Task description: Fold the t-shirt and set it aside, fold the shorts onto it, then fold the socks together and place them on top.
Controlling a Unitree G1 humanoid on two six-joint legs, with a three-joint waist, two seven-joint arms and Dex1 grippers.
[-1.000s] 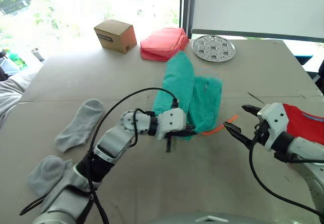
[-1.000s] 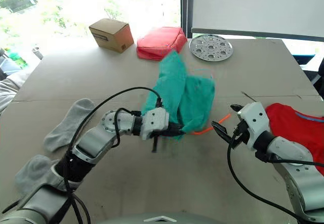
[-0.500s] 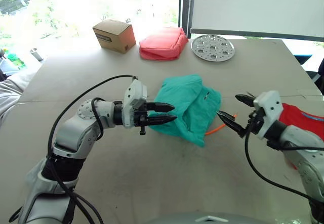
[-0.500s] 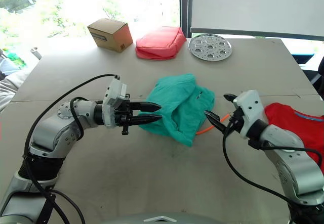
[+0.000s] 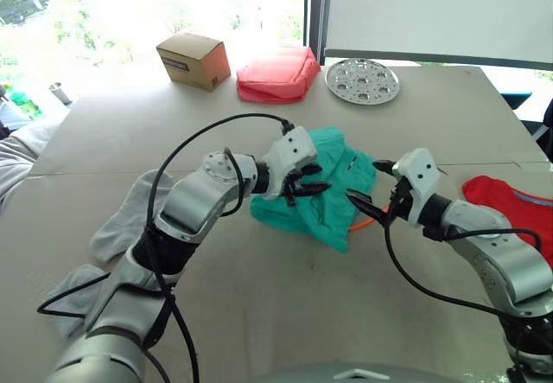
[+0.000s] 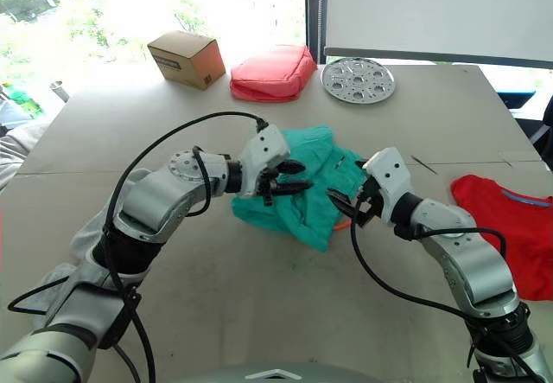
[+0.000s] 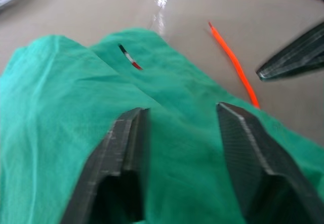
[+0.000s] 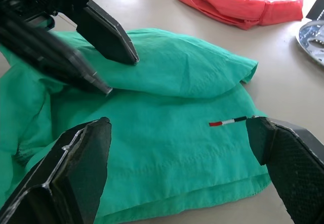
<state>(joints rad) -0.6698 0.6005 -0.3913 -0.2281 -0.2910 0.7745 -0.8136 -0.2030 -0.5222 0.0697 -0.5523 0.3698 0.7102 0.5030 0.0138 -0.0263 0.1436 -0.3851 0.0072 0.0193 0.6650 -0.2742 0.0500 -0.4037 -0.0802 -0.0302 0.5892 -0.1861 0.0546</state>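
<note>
The left gripper (image 5: 309,182) has its two black fingers (image 7: 124,150) spread apart and released, poised over the upper middle of the shorts (image 5: 324,184); from the left wrist view the fingertips appear to sit just above the cloth, though whether they actually touch it is hard to tell. The right gripper (image 5: 370,186) is also spread wide and grasps nothing, its fingers (image 8: 81,168) straddling the near right edge of the shorts, one tip near the cloth's right side and the other just beside a thin orange cord (image 5: 370,220) that trails out from under the garment. The two grippers face each other across the shorts, close but apart. The shorts are a teal-green, loosely bunched heap in the middle of the tabletop (image 5: 285,314), with one fold lying over another and a small red, white and black tag (image 8: 228,122) showing on the lower layer. The t-shirt (image 5: 514,219), bright red, lies flat at the right edge of the tabletop, behind the right arm and well apart from the shorts. The socks, light grey, lie on the left side of the tabletop: one sock (image 5: 125,219) near the left arm's elbow and the other (image 5: 73,286) nearer the front edge, partly hidden by the arm. Along the far side of the tabletop sit a cardboard box (image 5: 193,60), a coral-pink pouch (image 5: 278,73) and a round perforated metal plate (image 5: 363,80).
</note>
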